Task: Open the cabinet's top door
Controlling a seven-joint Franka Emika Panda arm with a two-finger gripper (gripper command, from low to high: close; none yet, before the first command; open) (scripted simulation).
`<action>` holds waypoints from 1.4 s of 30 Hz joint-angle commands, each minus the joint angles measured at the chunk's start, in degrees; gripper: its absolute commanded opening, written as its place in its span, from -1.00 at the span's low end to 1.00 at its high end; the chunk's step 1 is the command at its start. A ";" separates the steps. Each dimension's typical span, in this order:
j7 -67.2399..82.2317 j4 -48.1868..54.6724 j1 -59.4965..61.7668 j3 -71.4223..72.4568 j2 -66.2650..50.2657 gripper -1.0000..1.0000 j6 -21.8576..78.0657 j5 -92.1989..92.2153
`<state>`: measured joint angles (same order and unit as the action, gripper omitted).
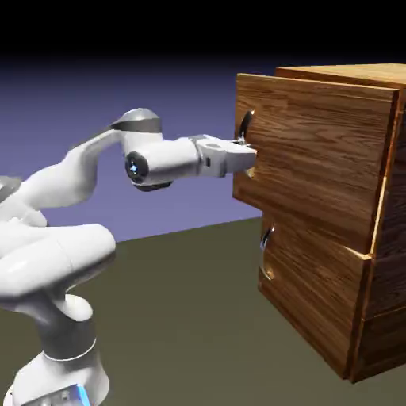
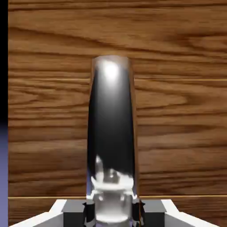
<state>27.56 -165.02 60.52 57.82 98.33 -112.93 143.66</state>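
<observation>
Handle (image 2: pixel 111 119) clenched crosswise between the jaws (image 2: pixel 113 213) | located at the free edge of the top door (image 1: pixel 321 147), on the exterior view's left | long axis judged upright along the door | pull to be directed outward from the door's face

Top door (image 1: pixel 317 143): brn wood w/ silver handle (image 2: pixel 111 119).

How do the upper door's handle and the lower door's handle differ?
The gripper's fingers close on the upper handle, while nothing touches the lower handle. The upper handle sits on the taller door; the lower handle, on the shorter door. Both are curved, shiny metal.
</observation>
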 commanded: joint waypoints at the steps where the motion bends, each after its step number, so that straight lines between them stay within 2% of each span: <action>1: 0.93 -1.44 -0.23 -1.51 -0.19 -1.00 2.43 -0.88; 12: 11.14 -10.08 6.39 -20.52 -5.97 -1.00 29.85 -15.37; 24: 28.91 -5.28 22.60 -36.58 -26.83 -1.00 57.45 -39.83; 32: 42.14 3.35 28.80 -39.63 -43.44 -1.00 66.75 -55.79; 42: 55.56 17.72 31.20 -40.43 -64.21 -1.00 71.64 -73.60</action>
<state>83.15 -147.29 91.73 17.39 34.12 -41.25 70.02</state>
